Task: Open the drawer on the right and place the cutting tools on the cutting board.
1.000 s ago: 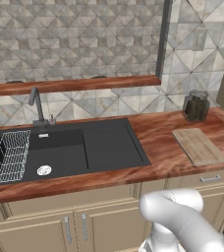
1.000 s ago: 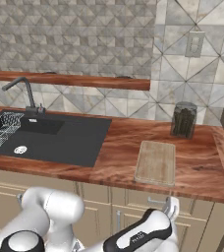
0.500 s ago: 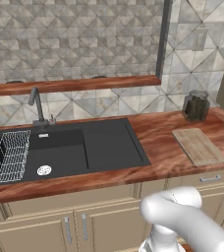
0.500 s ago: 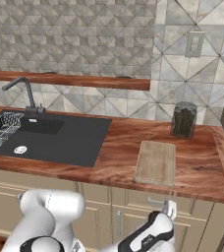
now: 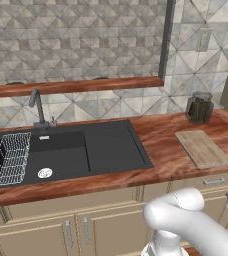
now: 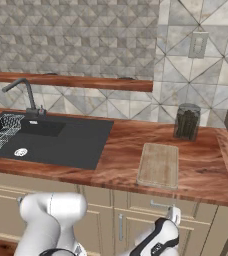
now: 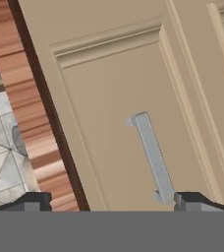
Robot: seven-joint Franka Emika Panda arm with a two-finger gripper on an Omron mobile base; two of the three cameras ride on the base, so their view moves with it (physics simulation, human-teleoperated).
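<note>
Silver bar handle (image 7: 153,156) is faced by the spread gripper (image 7: 109,199); the drawer (image 7: 128,113) probably slides stiffly, best grasped mid-bar.

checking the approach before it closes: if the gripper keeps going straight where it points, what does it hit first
Most likely the drawer front: the open gripper faces its panel, with the silver bar handle just off centre between the fingertips. How far off it is cannot be judged.
</note>
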